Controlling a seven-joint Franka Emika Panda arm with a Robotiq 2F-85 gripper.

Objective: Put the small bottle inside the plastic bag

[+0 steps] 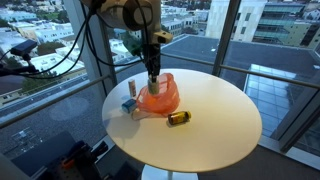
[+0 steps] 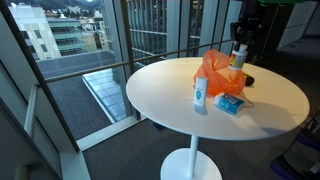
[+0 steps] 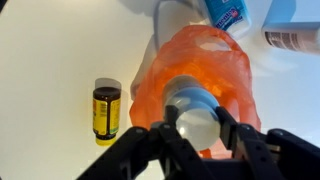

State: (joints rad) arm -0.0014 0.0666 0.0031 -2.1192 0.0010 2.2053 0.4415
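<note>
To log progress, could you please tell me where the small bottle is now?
In the wrist view, the small bottle is gripped by the end effector above the orange plastic bag, an amber jar lying left of the bag.

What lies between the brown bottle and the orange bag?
Nothing: only a narrow strip of bare table separates the brown bottle from the orange bag in the wrist view.

Small bottle (image 3: 195,102): pale, translucent, round, seen end-on in wrist view. Upright, clamped between fingers of gripper (image 3: 196,122), directly above bag's mouth. Plastic bag (image 3: 200,55): orange, translucent, crumpled, resting on white table (image 3: 50,50), opening upward; in exterior view (image 2: 213,75) near tabletop's middle.
</note>
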